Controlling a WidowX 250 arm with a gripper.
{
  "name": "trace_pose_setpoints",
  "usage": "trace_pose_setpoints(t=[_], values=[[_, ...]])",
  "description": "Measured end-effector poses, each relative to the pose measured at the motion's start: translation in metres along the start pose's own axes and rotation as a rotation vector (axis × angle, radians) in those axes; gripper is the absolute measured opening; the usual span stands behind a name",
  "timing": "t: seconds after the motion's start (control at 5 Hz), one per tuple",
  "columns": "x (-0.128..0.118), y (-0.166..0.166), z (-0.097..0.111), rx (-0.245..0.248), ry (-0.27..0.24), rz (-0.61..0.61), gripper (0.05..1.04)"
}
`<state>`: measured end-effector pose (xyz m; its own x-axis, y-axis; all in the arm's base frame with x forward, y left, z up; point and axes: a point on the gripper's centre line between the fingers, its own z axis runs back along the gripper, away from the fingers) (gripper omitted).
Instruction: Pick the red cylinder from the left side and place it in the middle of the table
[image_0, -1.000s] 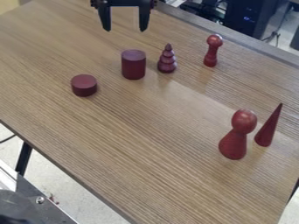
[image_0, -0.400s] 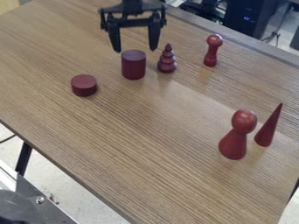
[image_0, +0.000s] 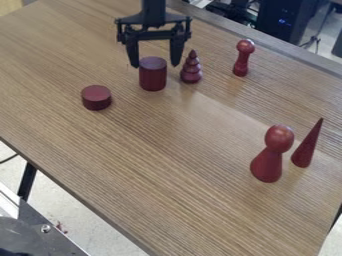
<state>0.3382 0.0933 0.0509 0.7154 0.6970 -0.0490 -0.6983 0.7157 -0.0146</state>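
i am the gripper (image_0: 155, 65), and i am hanging upper left of center in the view, with my arm coming down from the top edge. my jaws are standing wide, pointing down and holding nothing. the cylinder (image_0: 153, 75) is standing upright on the table (image_0: 167, 200), and its flat top is showing between my fingertips. one tip is lying just beside it on the view's left, the other between it and the tree (image_0: 191, 70); whether they are reaching around it or hanging behind it, i cannot tell.

the disc (image_0: 97, 97) is lying flat left of the cylinder and lower in the view. the tree is standing near the cylinder, on its right. farther right, the peg (image_0: 241, 60) is standing with its round knob up. well apart from these, low on the right, the pawn (image_0: 270, 155) is standing with its big round head, and the cone (image_0: 307, 147) is rising to a point just beside it. all of them are looking dark red to me. at the lower left, a metal plate (image_0: 41, 217) is sitting beyond the table's edge.
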Motion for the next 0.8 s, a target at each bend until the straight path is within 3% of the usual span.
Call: trace_pose_setpoints(t=[0.4, 0.6, 0.8], values=[[0.007, 0.006, -0.015, 0.015, 0.014, 0.038, 0.961], [0.013, 0.011, -0.015, 0.0, -0.008, 0.068, 0.815], [0.006, 0.018, -0.007, 0.003, -0.045, 0.077, 0.815]])
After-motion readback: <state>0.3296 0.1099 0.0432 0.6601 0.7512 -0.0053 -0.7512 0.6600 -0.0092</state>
